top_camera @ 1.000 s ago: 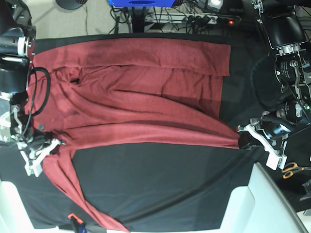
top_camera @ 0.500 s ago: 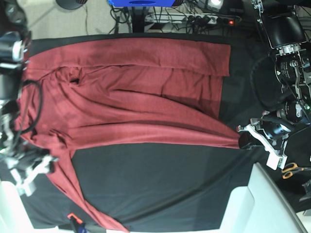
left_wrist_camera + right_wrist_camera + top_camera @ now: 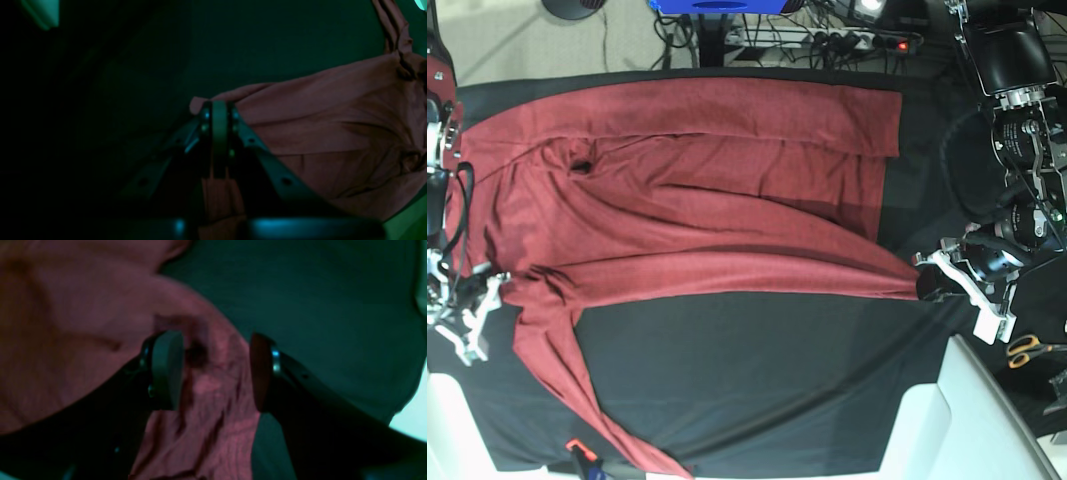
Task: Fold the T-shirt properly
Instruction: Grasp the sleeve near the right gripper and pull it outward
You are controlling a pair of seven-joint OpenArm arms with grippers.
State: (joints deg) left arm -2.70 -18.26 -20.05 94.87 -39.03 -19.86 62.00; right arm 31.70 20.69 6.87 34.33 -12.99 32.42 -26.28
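The right end effector stands with jaws apart over a bunched sleeve of the brick-red knit T-shirt, gripping nothing. The left end effector pinches the hem corner. Spread on the black-covered bench, the thin fabric could slip and skew.

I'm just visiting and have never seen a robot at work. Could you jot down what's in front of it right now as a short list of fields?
Garment: T-shirt, brick red, spread across the table
Surface: black cloth
Loose sleeve: trails toward the near edge
Left gripper: shut on a corner of the shirt's hem
Right gripper: open, jaws either side of bunched fabric
Fold: lower edge lying between the two arms
Nearby: scissors off the cloth
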